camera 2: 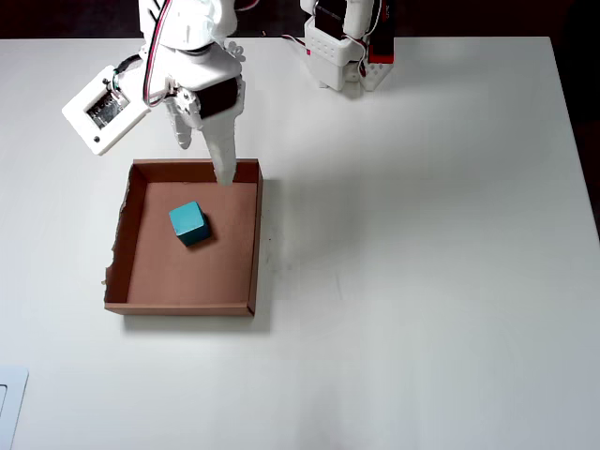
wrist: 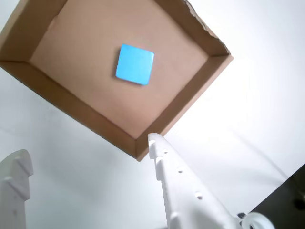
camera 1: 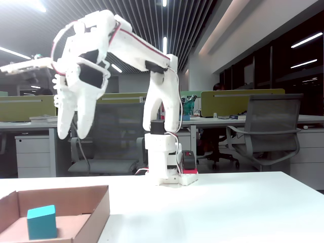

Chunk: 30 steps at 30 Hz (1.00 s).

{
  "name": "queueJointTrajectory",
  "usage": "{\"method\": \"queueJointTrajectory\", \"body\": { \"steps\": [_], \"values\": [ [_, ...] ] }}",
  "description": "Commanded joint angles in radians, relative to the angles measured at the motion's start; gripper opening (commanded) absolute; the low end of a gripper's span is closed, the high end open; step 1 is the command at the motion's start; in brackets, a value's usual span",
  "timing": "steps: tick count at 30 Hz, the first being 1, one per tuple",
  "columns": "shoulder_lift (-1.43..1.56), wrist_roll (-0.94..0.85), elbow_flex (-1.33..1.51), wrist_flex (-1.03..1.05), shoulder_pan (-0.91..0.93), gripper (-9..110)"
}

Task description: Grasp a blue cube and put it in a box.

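Observation:
The blue cube [wrist: 135, 64] [camera 1: 41, 221] [camera 2: 188, 222] rests on the floor of the box [wrist: 71, 107] [camera 1: 101, 212] [camera 2: 255, 244], a shallow brown cardboard tray, nearer its far wall in the overhead view. My gripper [wrist: 88, 148] [camera 1: 72, 135] [camera 2: 206, 161] hangs high above the tray's far edge, pointing down. It is open, with nothing between its white fingers and well clear of the cube.
The arm's base [camera 1: 164, 162] [camera 2: 342, 47] is fixed at the back of the white table. A white camera module [camera 2: 103, 111] sticks out beside the wrist. The table's dark edge [wrist: 286, 200] shows at the wrist view's lower right.

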Motion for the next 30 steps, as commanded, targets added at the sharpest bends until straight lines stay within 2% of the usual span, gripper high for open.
{"method": "queueJointTrajectory", "body": {
  "steps": [1,15,16,30],
  "values": [
    [0.086,-0.015,0.002,0.003,-0.006,31],
    [0.259,-0.054,0.379,-0.186,0.103,30],
    [0.333,-0.063,0.509,-0.25,0.112,30],
    [0.689,-0.109,0.9,-0.357,0.124,30]
  ]
}}
